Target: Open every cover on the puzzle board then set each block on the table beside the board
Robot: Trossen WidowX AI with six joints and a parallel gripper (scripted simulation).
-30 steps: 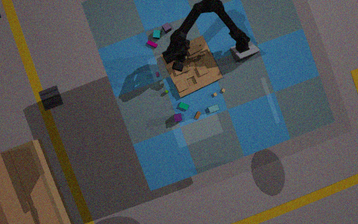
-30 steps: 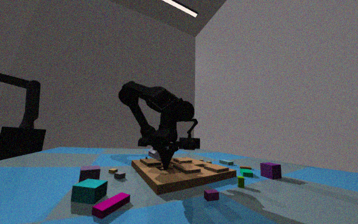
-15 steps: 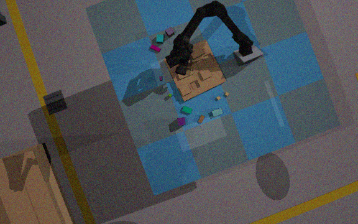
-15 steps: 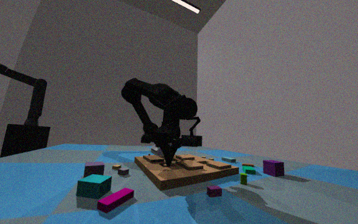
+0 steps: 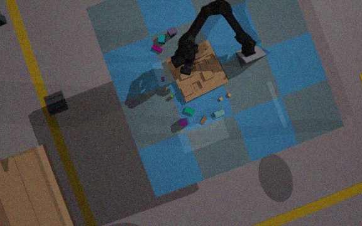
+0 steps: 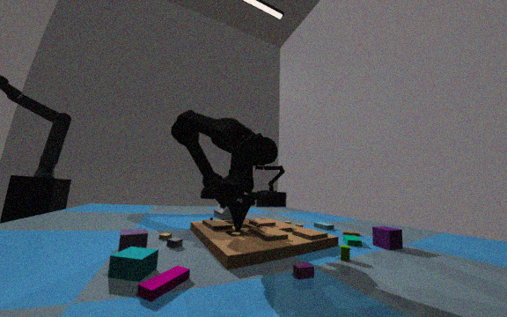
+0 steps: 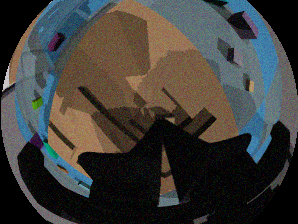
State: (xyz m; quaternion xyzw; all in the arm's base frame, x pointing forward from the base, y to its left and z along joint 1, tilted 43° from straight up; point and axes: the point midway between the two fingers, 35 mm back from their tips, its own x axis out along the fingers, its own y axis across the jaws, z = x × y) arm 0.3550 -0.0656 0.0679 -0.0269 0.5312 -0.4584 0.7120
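Wooden board lies beneath the gripper, its fingers closed (nothing gripped); coloured blocks rest beyond it.

On the table are thirteen visible loose blocks: three small tan blocks, plus one each of mauve, teal, magenta, grey, maroon, lime, green, purple, orange and pale blue. There is one puzzle board, with at least four raised covers. Three arms show.
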